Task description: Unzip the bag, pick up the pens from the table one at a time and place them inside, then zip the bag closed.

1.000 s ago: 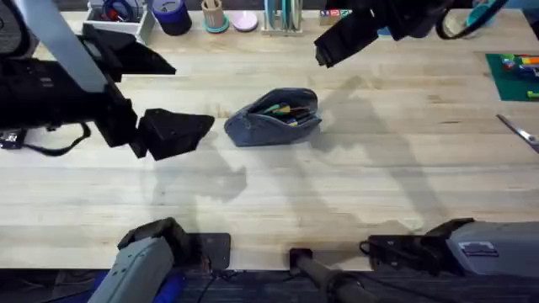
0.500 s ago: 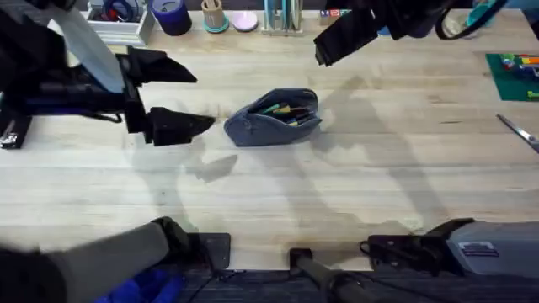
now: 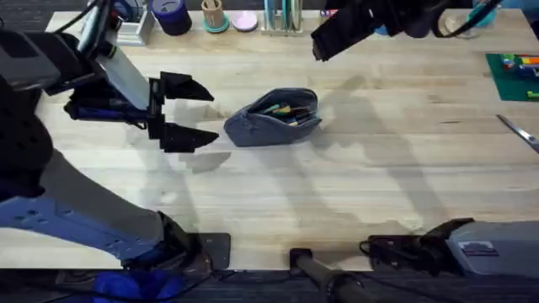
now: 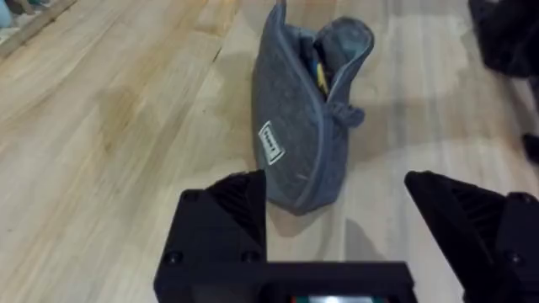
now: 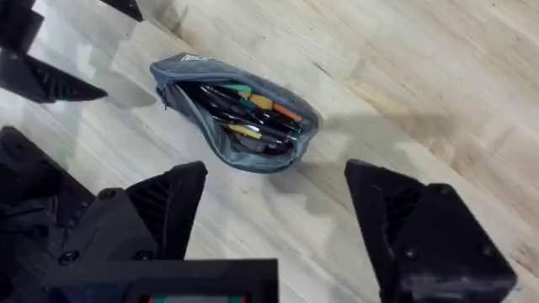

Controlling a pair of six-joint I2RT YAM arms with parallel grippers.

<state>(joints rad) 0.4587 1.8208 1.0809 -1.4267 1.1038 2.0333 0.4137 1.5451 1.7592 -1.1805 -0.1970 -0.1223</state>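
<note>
The blue-grey bag (image 3: 274, 116) lies at the middle of the table (image 3: 354, 194) with its zipper open. Several pens (image 5: 253, 109) with coloured ends lie inside it. My left gripper (image 3: 215, 115) hovers just left of the bag, open, with the bag's end (image 4: 303, 126) straight ahead of its fingers (image 4: 221, 220) and nothing between them. My right gripper (image 3: 324, 46) hangs high above the table behind and to the right of the bag. It is open and looks down on the bag (image 5: 236, 114) between its fingers (image 5: 168, 202).
Silver scissors (image 3: 520, 132) lie at the right edge and a green mat (image 3: 514, 71) sits behind them. Cups and holders (image 3: 213, 15) line the back edge, with a dark blue pot (image 3: 173, 15) among them. Bare planks stretch in front of the bag.
The left arm has swung and turned, bringing its open gripper level and slightly closer to the bag's left end. The right arm and the bag have stayed put.
</note>
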